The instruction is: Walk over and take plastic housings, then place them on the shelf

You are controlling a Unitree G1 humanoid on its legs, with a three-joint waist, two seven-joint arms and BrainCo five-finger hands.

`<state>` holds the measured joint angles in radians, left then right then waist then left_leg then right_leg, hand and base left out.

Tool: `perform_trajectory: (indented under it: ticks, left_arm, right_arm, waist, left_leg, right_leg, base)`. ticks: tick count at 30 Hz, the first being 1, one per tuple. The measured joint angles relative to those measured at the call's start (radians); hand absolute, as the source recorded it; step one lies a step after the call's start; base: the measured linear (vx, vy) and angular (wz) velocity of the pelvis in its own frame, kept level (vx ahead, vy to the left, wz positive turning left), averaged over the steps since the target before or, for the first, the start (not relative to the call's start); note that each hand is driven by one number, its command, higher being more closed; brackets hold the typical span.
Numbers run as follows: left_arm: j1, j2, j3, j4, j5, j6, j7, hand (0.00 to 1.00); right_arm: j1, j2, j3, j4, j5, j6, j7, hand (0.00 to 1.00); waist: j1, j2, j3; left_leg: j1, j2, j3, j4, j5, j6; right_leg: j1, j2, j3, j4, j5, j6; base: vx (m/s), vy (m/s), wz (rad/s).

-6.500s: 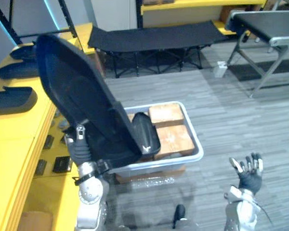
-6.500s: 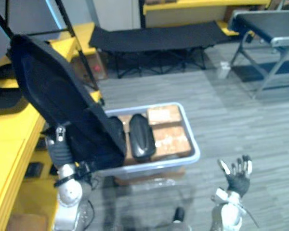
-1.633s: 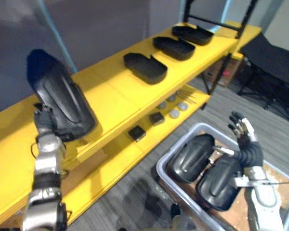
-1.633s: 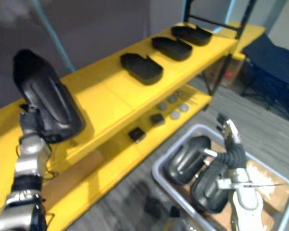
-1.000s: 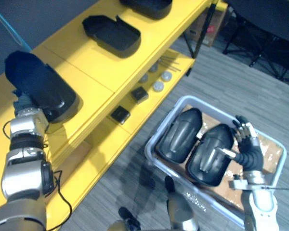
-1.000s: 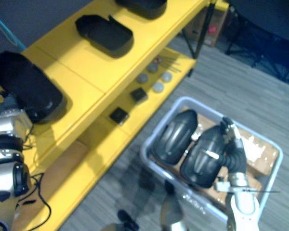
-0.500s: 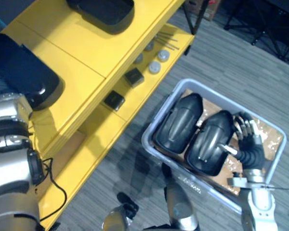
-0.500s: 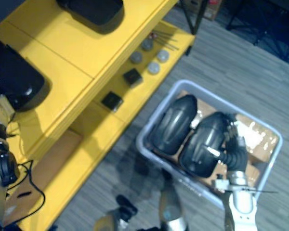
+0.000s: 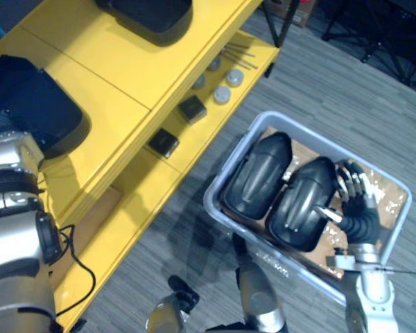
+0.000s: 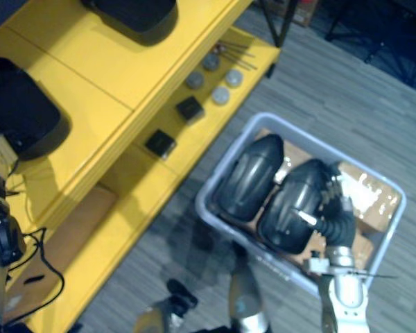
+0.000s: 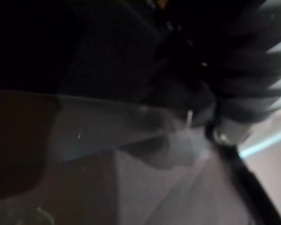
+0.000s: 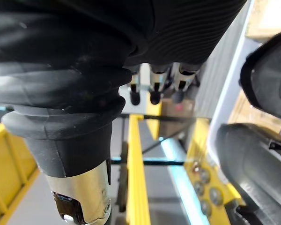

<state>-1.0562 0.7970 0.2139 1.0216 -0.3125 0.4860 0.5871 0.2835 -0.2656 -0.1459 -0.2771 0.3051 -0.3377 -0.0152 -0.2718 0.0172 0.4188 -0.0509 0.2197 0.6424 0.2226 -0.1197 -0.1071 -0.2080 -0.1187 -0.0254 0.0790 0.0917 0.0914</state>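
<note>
A black plastic housing (image 9: 36, 104) lies on the yellow shelf (image 9: 118, 76) at the far left. My left arm reaches up to its near edge, and the dark ribbed cover of my left hand (image 11: 243, 65) sits close against the housing. Two more black housings (image 9: 253, 173) (image 9: 301, 202) lie side by side in the grey bin (image 9: 218, 208) on the floor. My right hand (image 9: 353, 198) hovers open over the bin, just right of the second housing, its fingers (image 12: 152, 91) straight and empty.
Another housing (image 9: 149, 14) sits further along the shelf top. Small dark blocks (image 9: 165, 142) and grey discs (image 9: 222, 95) lie on the lower shelf. Cardboard boxes (image 9: 385, 201) line the bin's bottom. Black folding frames (image 9: 374, 28) stand at the far right.
The housing in my left hand has come down from upright to lying flat on the shelf top. The view has swung down toward the bin. My right hand has stayed open.
</note>
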Motion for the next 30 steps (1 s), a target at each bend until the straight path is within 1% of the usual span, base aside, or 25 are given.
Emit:
perform_trajectory:
  ticks: [2, 5, 7, 10, 14, 15, 16, 18, 20, 21, 22, 23, 24, 25, 26, 27, 28, 29, 30]
  left_arm:
    - [0.0, 0.009, 0.002, 0.012, -0.026, -0.007, 0.007, 0.0]
    - [0.001, 0.016, 0.01, 0.027, -0.104, -0.036, 0.045, 0.0]
    - [0.007, 0.017, 0.013, 0.031, -0.162, -0.069, 0.076, 0.0]
    - [0.039, 0.016, 0.053, 0.032, -0.267, -0.142, 0.109, 0.0]
    - [0.059, 0.008, 0.061, 0.032, -0.319, -0.213, 0.129, 0.0]
    - [0.06, 0.007, 0.061, 0.032, -0.333, -0.239, 0.135, 0.0]
    - [0.06, -0.002, 0.061, 0.031, -0.357, -0.277, 0.125, 0.0]
    - [0.071, -0.026, 0.053, 0.012, -0.368, -0.314, 0.099, 0.0]
    - [0.108, -0.042, 0.045, -0.031, -0.412, -0.345, 0.089, 0.0]
    - [0.148, -0.062, 0.039, -0.075, -0.437, -0.383, 0.071, 0.0]
    - [0.185, -0.08, 0.023, -0.109, -0.438, -0.414, 0.065, 0.0]
    - [0.192, -0.085, 0.011, -0.114, -0.442, -0.427, 0.066, 0.0]
    - [0.193, -0.088, 0.003, -0.114, -0.467, -0.444, 0.062, 0.0]
    - [0.193, -0.087, 0.003, -0.113, -0.472, -0.468, 0.044, 0.0]
    - [0.193, -0.086, 0.003, -0.114, -0.472, -0.471, 0.036, 0.0]
    - [0.193, -0.086, 0.002, -0.115, -0.471, -0.487, 0.016, 0.0]
    - [0.194, -0.088, 0.001, -0.117, -0.47, -0.496, 0.014, 0.0]
    - [0.205, -0.088, 0.003, -0.127, -0.465, -0.508, 0.015, 0.0]
    - [0.235, -0.09, 0.004, -0.167, -0.463, -0.515, 0.018, 0.0]
  right_arm:
    - [0.0, 0.0, 0.0, 0.0, 0.004, 0.0, 0.002, 0.0]
    - [0.0, 0.0, 0.0, 0.0, 0.005, 0.0, 0.013, 0.0]
    - [0.0, 0.0, 0.0, 0.0, 0.005, 0.0, 0.018, 0.0]
    - [-0.001, 0.0, 0.001, 0.0, 0.005, -0.002, 0.02, 0.0]
    - [0.0, 0.0, 0.001, 0.0, 0.004, -0.005, 0.021, 0.0]
    - [0.0, 0.0, 0.001, 0.0, 0.003, -0.005, 0.021, 0.0]
    - [0.0, 0.0, 0.001, 0.0, 0.001, -0.005, 0.021, 0.0]
    - [-0.001, 0.0, 0.002, 0.0, -0.007, -0.01, 0.022, 0.0]
    - [-0.003, 0.001, 0.002, -0.019, -0.025, -0.017, 0.021, 0.0]
    - [0.002, 0.001, 0.002, -0.032, -0.027, -0.017, 0.015, 0.0]
    - [0.006, 0.002, 0.001, -0.031, -0.043, -0.017, 0.005, 0.0]
    - [0.008, 0.001, 0.002, -0.03, -0.046, -0.026, -0.003, 0.0]
    - [0.011, 0.001, 0.001, -0.031, -0.046, -0.061, -0.02, 0.0]
    - [0.005, -0.002, 0.001, -0.032, -0.045, -0.101, -0.042, 0.0]
    - [0.003, -0.003, 0.001, -0.032, -0.046, -0.106, -0.046, 0.0]
    - [-0.006, -0.005, 0.002, -0.033, -0.047, -0.124, -0.055, 0.0]
    - [-0.007, -0.004, 0.004, -0.032, -0.052, -0.132, -0.06, 0.0]
    - [-0.011, -0.005, 0.016, -0.032, -0.067, -0.146, -0.072, 0.0]
    - [-0.023, -0.005, 0.035, -0.032, -0.076, -0.158, -0.077, 0.0]
  waist:
    - [-0.005, 0.0, 0.0]
    - [-0.008, 0.0, 0.0]
    - [-0.009, -0.001, 0.0]
    - [-0.014, -0.008, 0.002]
    - [-0.014, -0.011, 0.001]
    - [-0.013, -0.011, 0.001]
    - [-0.013, -0.011, 0.001]
    - [-0.013, -0.011, -0.005]
    - [-0.016, -0.012, -0.013]
    - [-0.016, -0.012, -0.03]
    - [-0.014, -0.012, -0.056]
    - [-0.013, -0.012, -0.066]
    - [-0.012, -0.016, -0.08]
    - [-0.004, -0.016, -0.096]
    - [-0.003, -0.016, -0.1]
    - [0.007, -0.008, -0.121]
    - [0.011, -0.005, -0.138]
    - [0.016, 0.005, -0.175]
    - [0.019, 0.014, -0.194]
  left_leg:
    - [0.001, 0.0, 0.0, 0.0, 0.0, 0.0]
    - [0.004, 0.0, 0.001, -0.002, 0.0, 0.0]
    - [0.009, -0.001, 0.002, -0.003, 0.0, 0.0]
    - [0.027, -0.001, 0.001, -0.006, 0.0, 0.0]
    - [0.032, -0.003, 0.0, -0.009, 0.0, 0.0]
    - [0.032, -0.005, 0.0, -0.013, 0.0, 0.0]
    - [0.038, -0.006, 0.0, -0.014, 0.0, 0.0]
    - [0.057, -0.009, 0.0, -0.023, 0.0, 0.0]
    - [0.074, -0.016, 0.001, -0.04, 0.001, -0.002]
    - [0.084, -0.02, 0.002, -0.049, 0.002, -0.004]
    - [0.084, -0.021, 0.002, -0.054, 0.003, -0.005]
    - [0.086, -0.021, 0.0, -0.056, 0.004, -0.006]
    - [0.094, -0.022, -0.004, -0.061, 0.004, -0.007]
    - [0.122, -0.028, -0.003, -0.079, 0.009, -0.012]
    - [0.127, -0.029, -0.003, -0.082, 0.009, -0.012]
    - [0.141, -0.032, -0.003, -0.094, 0.01, -0.013]
    - [0.143, -0.035, -0.003, -0.1, 0.011, -0.014]
    - [0.143, -0.042, -0.003, -0.116, 0.014, -0.015]
    - [0.154, -0.047, -0.005, -0.128, 0.017, -0.015]
  right_leg:
    - [0.0, 0.0, 0.0, 0.0, 0.0, 0.0]
    - [0.002, 0.0, 0.001, 0.0, 0.0, 0.0]
    - [0.005, 0.0, 0.001, 0.0, 0.0, 0.0]
    - [0.026, 0.001, 0.0, -0.004, 0.0, 0.0]
    - [0.037, 0.0, -0.001, -0.018, 0.007, 0.004]
    - [0.041, 0.0, -0.001, -0.03, 0.015, 0.004]
    - [0.055, 0.0, -0.002, -0.046, 0.022, 0.005]
    - [0.077, -0.001, -0.004, -0.06, 0.025, 0.007]
    - [0.101, -0.004, -0.004, -0.078, 0.029, 0.01]
    - [0.109, -0.005, -0.005, -0.09, 0.032, 0.011]
    - [0.112, -0.004, -0.007, -0.1, 0.034, 0.01]
    - [0.117, -0.005, -0.011, -0.105, 0.035, 0.01]
    - [0.134, -0.005, -0.023, -0.116, 0.036, 0.009]
    - [0.157, -0.005, -0.025, -0.124, 0.036, 0.009]
    - [0.162, -0.005, -0.025, -0.126, 0.036, 0.009]
    - [0.175, -0.005, -0.027, -0.132, 0.036, 0.009]
    - [0.177, -0.006, -0.027, -0.137, 0.036, 0.009]
    - [0.177, -0.01, -0.03, -0.147, 0.036, 0.009]
    - [0.192, -0.012, -0.037, -0.156, 0.036, 0.009]
  base:
    - [0.0, 0.0, 0.0]
    - [0.0, 0.0, 0.0]
    - [0.0, 0.0, 0.0]
    - [0.0, 0.0, 0.0]
    - [-0.04, -0.012, 0.01]
    - [0.0, 0.0, 0.0]
    - [0.0, 0.0, 0.0]
    - [0.0, 0.0, 0.0]
    - [0.0, 0.0, 0.0]
    - [0.03, -0.003, -0.01]
    - [0.05, -0.006, 0.02]
    - [0.05, -0.006, 0.12]
    - [0.06, 0.004, 0.12]
    - [0.05, 0.005, 0.1]
    - [0.03, 0.014, 0.01]
    - [0.0, 0.0, 0.0]
    - [0.0, 0.0, 0.0]
    - [0.02, 0.004, 0.06]
    - [0.03, 0.0, 0.09]
